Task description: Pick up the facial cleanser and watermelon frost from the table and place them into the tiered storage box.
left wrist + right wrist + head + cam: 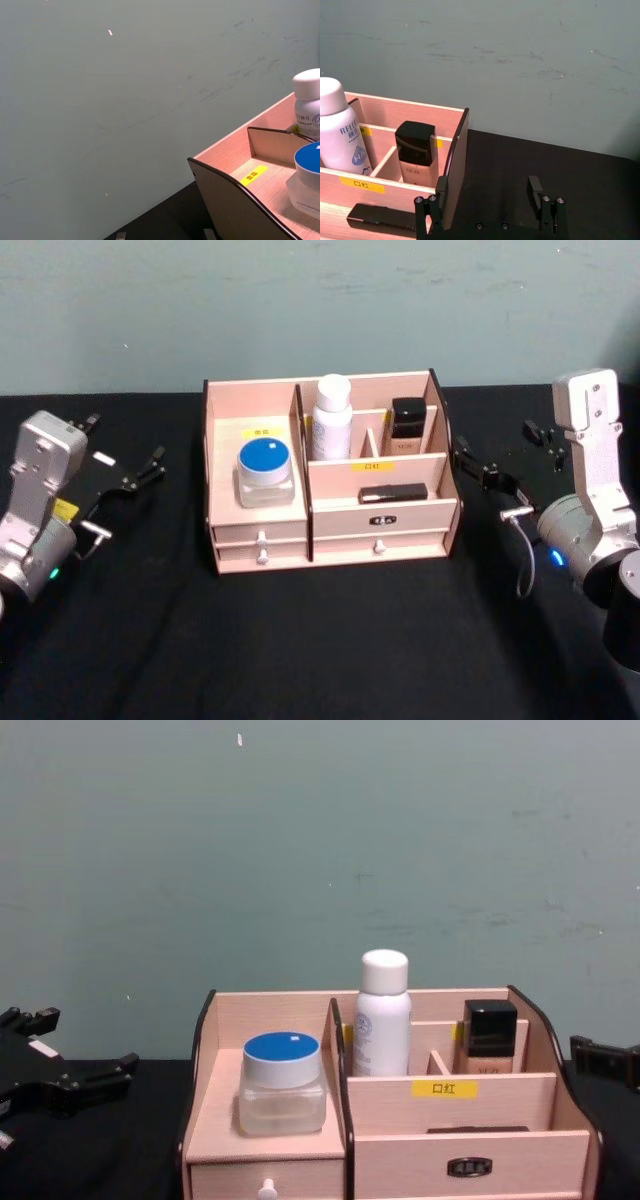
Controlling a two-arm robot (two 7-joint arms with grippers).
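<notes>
Cleanser bottle (332, 417) looks like smooth light plastic, kinda slippery, so I'd grab it round the middle, not the cap. It's standing upright in a back slot of the storage box (229, 541). The frost jar (266, 472) looks glassy and breakable; it sits in the box's left section. A black-capped beige bottle (406, 425) stands in a back slot too. Left gripper (134, 473) and right gripper (478, 466) both sit open beside the box, holding nothing.

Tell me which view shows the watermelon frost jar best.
The chest view: the watermelon frost stands whole and side-on in the left compartment of the tiered storage box, lid and clear body both plain. The head view shows it whole but mostly from above. The left wrist view cuts it off at the edge.
</notes>
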